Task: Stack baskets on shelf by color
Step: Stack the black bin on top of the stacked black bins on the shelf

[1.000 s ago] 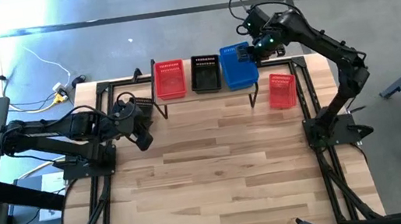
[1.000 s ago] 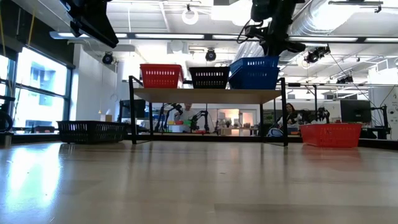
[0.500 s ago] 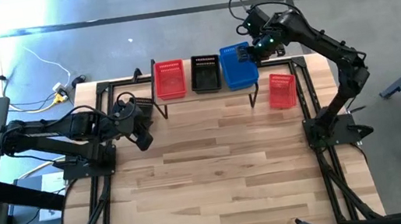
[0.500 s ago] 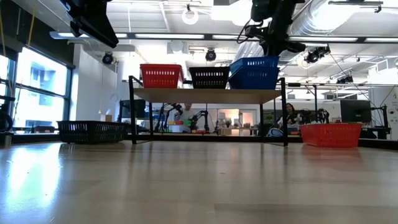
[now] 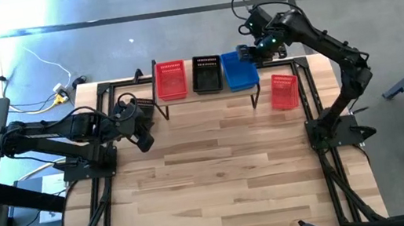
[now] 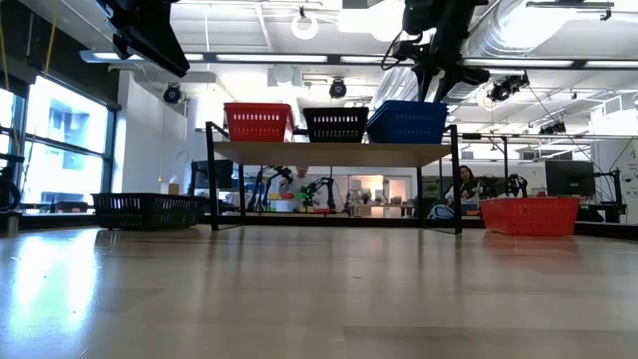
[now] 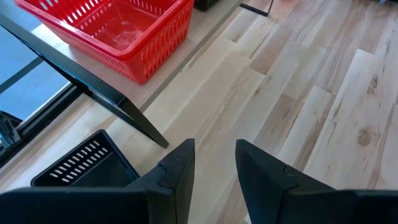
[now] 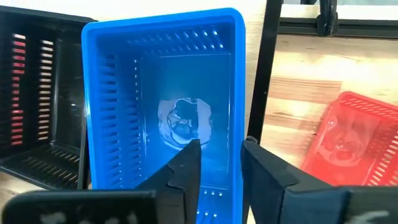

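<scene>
Where the low wooden-topped shelf (image 5: 208,96) on thin black legs crosses the desk's far edge, I count three perforated plastic baskets on it: one red (image 5: 171,80), one black (image 5: 207,73), one blue (image 5: 240,70) at its right end. A second red basket (image 5: 284,91) lies by the desk's right edge, a second black basket (image 6: 147,210) near the left. My right gripper (image 5: 250,50) hovers over the blue basket, fingers apart; my left gripper (image 7: 213,163) waits parted near the far-left corner

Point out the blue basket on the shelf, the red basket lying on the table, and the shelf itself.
blue basket (image 8: 174,118): right wrist view, on its inner floor.
red basket on the table (image 5: 285,92): high view, on its mesh bottom.
shelf (image 6: 329,153): low view, on the front edge of its wooden plank.
</scene>
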Available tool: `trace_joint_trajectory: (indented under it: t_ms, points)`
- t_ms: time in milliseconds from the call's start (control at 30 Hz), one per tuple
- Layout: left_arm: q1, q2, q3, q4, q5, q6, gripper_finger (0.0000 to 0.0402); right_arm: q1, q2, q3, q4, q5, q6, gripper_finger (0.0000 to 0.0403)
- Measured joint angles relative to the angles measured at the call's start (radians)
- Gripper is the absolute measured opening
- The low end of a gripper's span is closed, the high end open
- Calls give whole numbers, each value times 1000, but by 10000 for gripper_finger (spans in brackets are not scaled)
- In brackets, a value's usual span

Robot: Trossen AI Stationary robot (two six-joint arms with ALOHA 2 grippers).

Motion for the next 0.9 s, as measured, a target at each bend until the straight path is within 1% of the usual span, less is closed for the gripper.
trace_joint_trajectory:
  t_ms: [167, 367, 500, 667, 800, 900]
  points:
    - [0, 0, 0, -9, 8, 0, 106, 0, -26, 0, 0, 14, -28, 101]
    - [0, -16, 0, -41, 64, 0, 106, 18, -77, 0, -2, 42, -89, 99]
    - [0, -30, 0, -69, 107, 4, 106, 56, -109, 0, -17, 41, -110, 99]
    - [0, -32, 0, -116, 181, 85, 106, 118, -146, 0, -39, 40, -112, 99]
    - [0, -32, 0, -170, 211, 152, 106, 173, -167, 0, -60, 95, -88, 99]
    - [0, -32, 0, -233, 228, 212, 106, 217, -173, 0, -83, 104, -52, 99]
